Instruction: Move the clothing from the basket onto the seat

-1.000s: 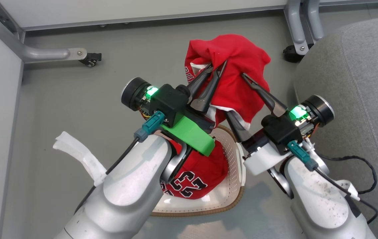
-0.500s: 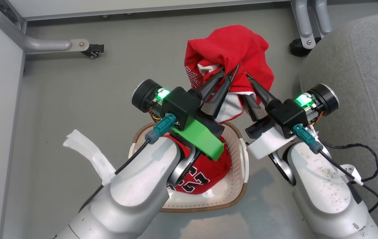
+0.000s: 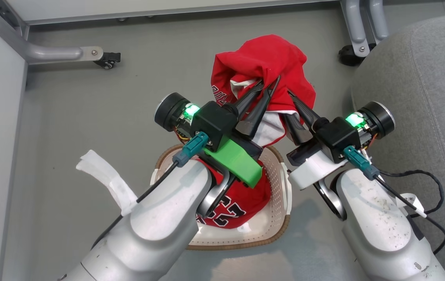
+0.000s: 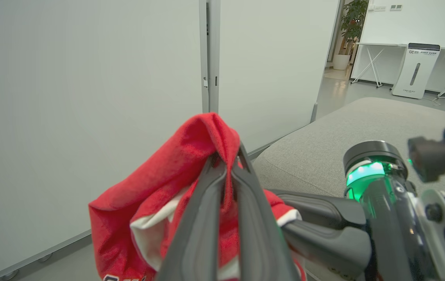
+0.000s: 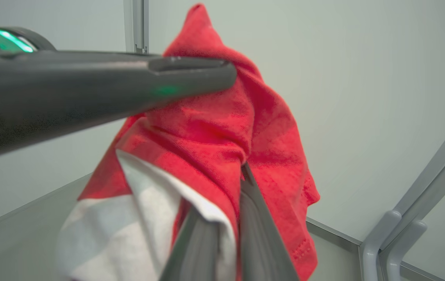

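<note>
Both pairs of jaws were pinched shut on one red garment [image 3: 263,62]. The left jaws held a fold near its peak, and the right jaws, just beside them, held a lower, white-edged fold. The cloth hung bunched from the tips, clear of the floor [image 3: 89,117] and out beyond the basket [image 3: 275,234]. The basket sat back toward the wrists, partly under the left forearm [image 3: 159,218], with the numbered jersey [image 3: 245,195] lying in it. The seat [image 3: 421,78] lay off to the right of the right jaws — near the cloth, not touching it. Both pairs of jaws would likely open next and let the cloth go where it was, with no carry to the right.
</note>
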Tool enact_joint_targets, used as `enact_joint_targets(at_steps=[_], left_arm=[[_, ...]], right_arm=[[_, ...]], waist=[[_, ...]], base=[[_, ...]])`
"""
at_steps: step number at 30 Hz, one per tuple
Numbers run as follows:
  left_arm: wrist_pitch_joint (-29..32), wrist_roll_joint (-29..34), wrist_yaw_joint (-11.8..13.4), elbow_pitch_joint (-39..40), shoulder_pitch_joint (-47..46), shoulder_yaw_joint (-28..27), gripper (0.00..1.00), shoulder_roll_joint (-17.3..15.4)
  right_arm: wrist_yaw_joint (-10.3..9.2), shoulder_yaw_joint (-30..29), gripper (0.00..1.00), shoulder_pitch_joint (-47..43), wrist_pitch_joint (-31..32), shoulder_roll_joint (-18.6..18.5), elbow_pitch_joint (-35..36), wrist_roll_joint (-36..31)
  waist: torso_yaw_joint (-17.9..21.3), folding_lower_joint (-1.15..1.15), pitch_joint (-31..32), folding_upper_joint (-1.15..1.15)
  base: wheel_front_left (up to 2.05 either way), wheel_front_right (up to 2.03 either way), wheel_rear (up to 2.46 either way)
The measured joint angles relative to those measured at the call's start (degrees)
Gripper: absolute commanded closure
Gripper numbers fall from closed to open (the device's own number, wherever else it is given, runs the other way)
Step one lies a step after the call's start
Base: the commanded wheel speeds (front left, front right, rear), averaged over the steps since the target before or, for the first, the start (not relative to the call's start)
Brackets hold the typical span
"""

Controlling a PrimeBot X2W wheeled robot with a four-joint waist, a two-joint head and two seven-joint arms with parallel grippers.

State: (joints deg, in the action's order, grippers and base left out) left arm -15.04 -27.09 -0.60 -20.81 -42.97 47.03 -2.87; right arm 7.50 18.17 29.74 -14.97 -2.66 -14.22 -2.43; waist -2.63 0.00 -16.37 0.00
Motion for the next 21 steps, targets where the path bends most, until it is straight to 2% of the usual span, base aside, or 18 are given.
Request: enact_joint_targets(at_steps=[2, 3, 4, 21], left_arm=[[0.0, 0.2, 0.07, -0.32, 0.0, 0.04, 1.0, 0.0], [-0.01, 0.47, 0.09, -0.48, 0.0, 0.1, 0.93, 0.0], [-0.02, 0.62, 0.11, -0.68, 0.0, 0.15, 0.0, 0.0], [-0.09, 3.49, 0.68, -0.97, 0.15, -0.77, 0.0, 0.01]], right_arm=[[0.0, 0.0, 1.0, -0.1, 0.0, 0.0, -0.05, 0.22], [0.0, -0.01, 1.0, -0.14, 0.0, 0.0, -0.08, 0.29], [0.0, -0.04, 1.0, -0.23, 0.0, 0.0, -0.13, 0.38], [0.0, -1.34, 1.0, -2.15, 0.0, 0.01, -1.16, 1.01]], waist=[[0.01, 0.0, 0.16, 0.0], [0.02, 0.0, 0.23, 0.0], [0.03, 0.0, 0.34, 0.0], [0.1, 0.0, 1.4, 0.0]], base=[[0.0, 0.0, 0.0], [0.0, 0.0, 0.0], [0.0, 0.0, 0.0], [0.0, 0.0, 0.0]])
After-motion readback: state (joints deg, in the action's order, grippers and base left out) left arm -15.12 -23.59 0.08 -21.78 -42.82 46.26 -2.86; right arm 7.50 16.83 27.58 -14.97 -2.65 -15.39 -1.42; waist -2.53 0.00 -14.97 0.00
